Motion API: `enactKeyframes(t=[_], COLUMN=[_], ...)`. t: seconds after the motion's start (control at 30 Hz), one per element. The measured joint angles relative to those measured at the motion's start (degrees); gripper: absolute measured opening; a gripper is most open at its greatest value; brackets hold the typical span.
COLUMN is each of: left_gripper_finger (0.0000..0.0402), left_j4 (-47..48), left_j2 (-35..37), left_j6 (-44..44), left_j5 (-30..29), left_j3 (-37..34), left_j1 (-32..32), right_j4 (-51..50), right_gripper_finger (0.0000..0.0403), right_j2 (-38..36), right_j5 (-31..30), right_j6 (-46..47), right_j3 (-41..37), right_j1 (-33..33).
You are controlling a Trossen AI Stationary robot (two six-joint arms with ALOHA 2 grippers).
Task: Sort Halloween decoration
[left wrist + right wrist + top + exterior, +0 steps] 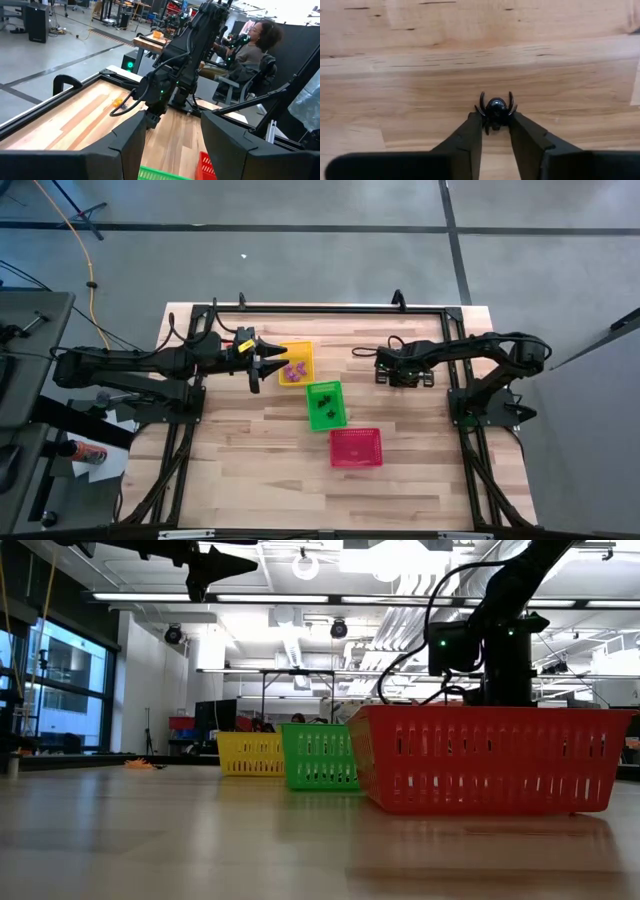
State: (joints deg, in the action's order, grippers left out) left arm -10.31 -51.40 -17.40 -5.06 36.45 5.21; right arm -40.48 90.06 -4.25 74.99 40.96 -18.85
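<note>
The right gripper (pixel 495 131) pinches a black spider (pixel 495 108) on the table right of the green basket (pixel 326 404), a legs-only hold that could slip; the left gripper (pixel 172 142) hangs spread.

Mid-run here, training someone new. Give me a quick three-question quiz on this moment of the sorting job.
1. True or false: the right gripper has its fingers on either side of a black spider on the table.
2. Which basket holds purple trinkets: A yellow basket, B green basket, C red basket?
3. Where is the left gripper?

Key: 1 true. 2 A. 3 Raised over the yellow basket's edge, open.
</note>
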Motion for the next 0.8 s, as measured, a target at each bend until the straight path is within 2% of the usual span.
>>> enactKeyframes(t=[0.3, 0.53, 0.8], left_gripper_finger=[0.0179, 0.0179, 0.0179], left_j4=[-0.1, -0.1, -0.1], left_j2=[0.0, 0.0, 0.0], left_j6=[0.0, 0.0, 0.0], left_j5=[0.0, 0.0, 0.0], left_j3=[0.0, 0.0, 0.0], left_j1=[0.0, 0.0, 0.0], right_j4=[-3.2, -4.4, -4.6], right_gripper_finger=[0.0066, 0.0065, 0.0066], right_j2=[0.6, 0.5, 0.4], right_j5=[-5.1, -5.7, -5.2], right_j6=[-3.4, -9.8, -26.3], right_j3=[5.3, 12.3, 25.4], right_j1=[1.3, 1.3, 2.6])
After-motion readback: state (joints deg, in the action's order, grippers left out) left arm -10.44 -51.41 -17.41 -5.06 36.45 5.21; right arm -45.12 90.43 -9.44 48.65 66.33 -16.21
